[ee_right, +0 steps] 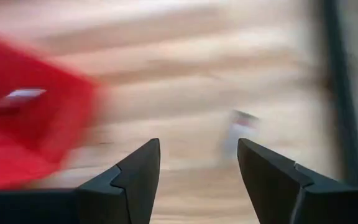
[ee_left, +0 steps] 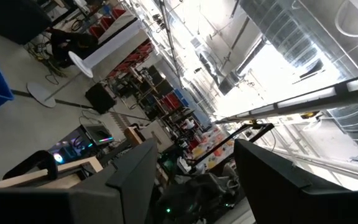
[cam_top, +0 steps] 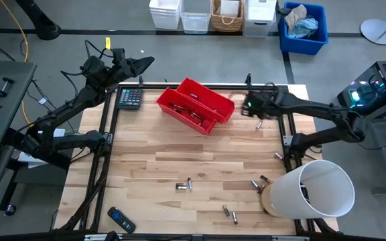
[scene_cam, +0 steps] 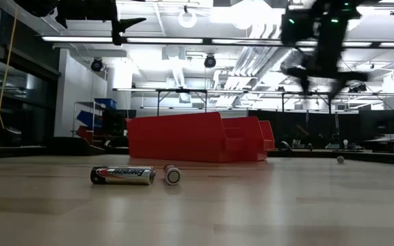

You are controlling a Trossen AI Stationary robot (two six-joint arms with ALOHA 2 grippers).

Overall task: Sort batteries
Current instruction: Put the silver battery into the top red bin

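Between the spread, empty fingers [ee_right: 135, 180] of the right gripper [cam_top: 250, 105], and just ahead of their tips, a blurred battery [ee_right: 241, 132] lies on the bare wooden table [cam_top: 153, 154]; from above it shows as a small cylinder [cam_top: 259, 124] just beside the gripper, on the table's far right part. To one side of those fingers, a little farther off, stand the two red bins [cam_top: 194, 105], set side by side and touching, with a few small metallic pieces lying inside; the gripper hangs above the table just off their right end, touching nothing. Well away from the right gripper, along the near part of the table, the other batteries are scattered: a pair [cam_top: 183, 185] near the middle, which the table-level camera shows as one lying sideways [scene_cam: 122, 175] and one end-on [scene_cam: 172, 175] just beside it, two more [cam_top: 229, 213] nearer the front edge, and a few [cam_top: 258, 182] next to a white cylinder [cam_top: 311, 189] standing upright at the right front corner. The left gripper [cam_top: 141, 64] is raised beyond the table's far left corner, its fingers [ee_left: 126, 177] parted around nothing and pointing out into the room, with a dark calculator [cam_top: 130, 98] on the table just below it. A black remote [cam_top: 120, 219] lies at the left front corner.
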